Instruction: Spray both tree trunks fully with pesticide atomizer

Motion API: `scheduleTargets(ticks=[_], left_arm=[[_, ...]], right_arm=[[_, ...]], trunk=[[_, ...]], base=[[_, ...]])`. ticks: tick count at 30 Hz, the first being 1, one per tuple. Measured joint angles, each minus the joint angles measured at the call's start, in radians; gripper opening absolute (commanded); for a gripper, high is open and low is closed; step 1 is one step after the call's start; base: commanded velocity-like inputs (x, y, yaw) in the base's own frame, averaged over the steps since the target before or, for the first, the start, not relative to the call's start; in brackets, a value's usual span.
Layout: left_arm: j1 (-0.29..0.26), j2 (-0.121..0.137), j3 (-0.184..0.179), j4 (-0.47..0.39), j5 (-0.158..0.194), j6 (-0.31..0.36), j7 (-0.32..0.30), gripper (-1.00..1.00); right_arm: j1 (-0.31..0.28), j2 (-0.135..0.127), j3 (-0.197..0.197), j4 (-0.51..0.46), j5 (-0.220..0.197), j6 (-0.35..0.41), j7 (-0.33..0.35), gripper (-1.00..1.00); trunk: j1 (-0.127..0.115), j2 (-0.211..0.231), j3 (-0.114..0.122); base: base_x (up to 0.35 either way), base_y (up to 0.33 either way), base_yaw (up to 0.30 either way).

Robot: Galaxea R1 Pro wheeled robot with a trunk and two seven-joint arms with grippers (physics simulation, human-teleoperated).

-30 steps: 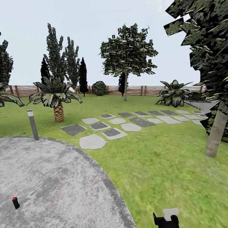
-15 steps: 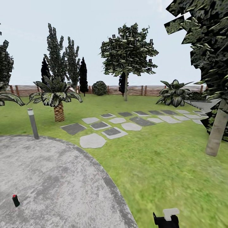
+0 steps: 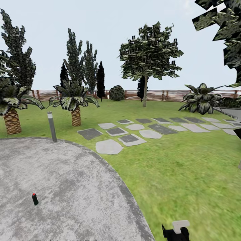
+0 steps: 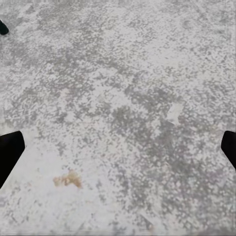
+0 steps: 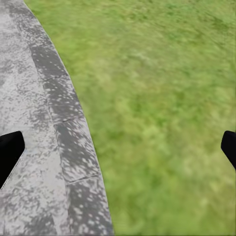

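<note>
1. A head camera looks over a simulated garden: a round grey speckled concrete pad (image 3: 60, 187) lies in the foreground, and the blurry green grass floor (image 3: 187, 174) spreads beyond its curved edge.

2. The pesticide atomizer, a small dark bottle with a red cap (image 3: 34, 198), stands upright on the concrete pad, well inside its edge and on its near left part.

3. Handling, as a judgement: the bottle looks small, rigid and light, narrow enough for two fingers to span. It would likely tip if nudged. The best hold seems to be across the dark body below the red cap, leaving the cap free for spraying.

4. Past the pad's far edge, a short grey bollard lamp (image 3: 51, 126) stands at the rim, and pale stepping stones (image 3: 134, 132) trail away over the grass.

5. Far beyond the pad, a tall tree with a thin pale trunk and a green crown (image 3: 147, 60) stands before a brown slatted wooden fence (image 3: 174, 95).

6. The left gripper (image 4: 118, 152) hangs over bare concrete, its black fingers spread wide and holding nothing.

7. The right gripper (image 5: 118, 152) hangs over the pad's curved edge where it meets the grass, its fingers also wide apart and empty.
</note>
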Motion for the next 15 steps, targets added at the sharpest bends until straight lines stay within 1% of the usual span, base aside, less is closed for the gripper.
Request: scheduleTargets(ticks=[15], left_arm=[[0.000,0.000,0.000,0.000,0.000,0.000,0.000,1.00]], right_arm=[[0.000,0.000,0.001,0.000,0.000,0.000,0.000,1.00]], trunk=[[0.058,-0.105,-0.047]], base=[[0.000,0.000,0.274]])
